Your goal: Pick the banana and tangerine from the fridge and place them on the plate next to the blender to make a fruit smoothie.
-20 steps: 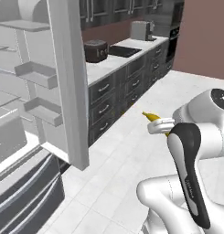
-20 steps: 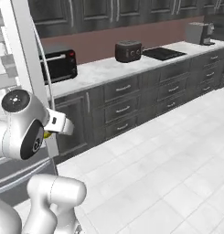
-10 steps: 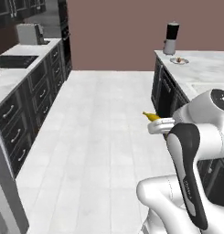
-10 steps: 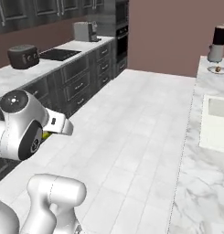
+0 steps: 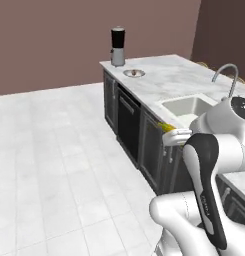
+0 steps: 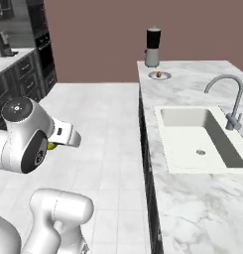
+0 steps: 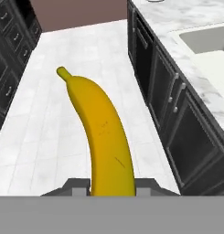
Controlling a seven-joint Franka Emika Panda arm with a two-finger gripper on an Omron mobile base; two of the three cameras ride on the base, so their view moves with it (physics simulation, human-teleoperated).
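Observation:
My gripper [image 7: 112, 186] is shut on the banana [image 7: 102, 137], a yellow curved fruit that points away from the hand over the floor. The left base view shows the banana [image 5: 167, 127] as a yellow tip at the hand, level with the island's front edge; in the right base view the banana [image 6: 52, 146] is a sliver behind the wrist. The blender [image 5: 117, 46] [image 6: 152, 47] stands at the island's far end. The plate [image 5: 128, 73] [image 6: 165, 77] lies right beside it, and a small round orange-brown thing on it looks like the tangerine [image 6: 157, 75]. The fridge is out of view.
A marble island counter [image 5: 169, 82] with dark cabinets below runs along the right. It holds a sink [image 6: 200, 136] and a curved faucet [image 6: 231, 99]. More dark cabinets [image 6: 24, 74] line the far left. White tiled floor [image 5: 59, 150] lies open between them.
The whole picture has swung: the base turned from the fridge and wall cabinets to face the island with the blender. The banana stays in the shut gripper.

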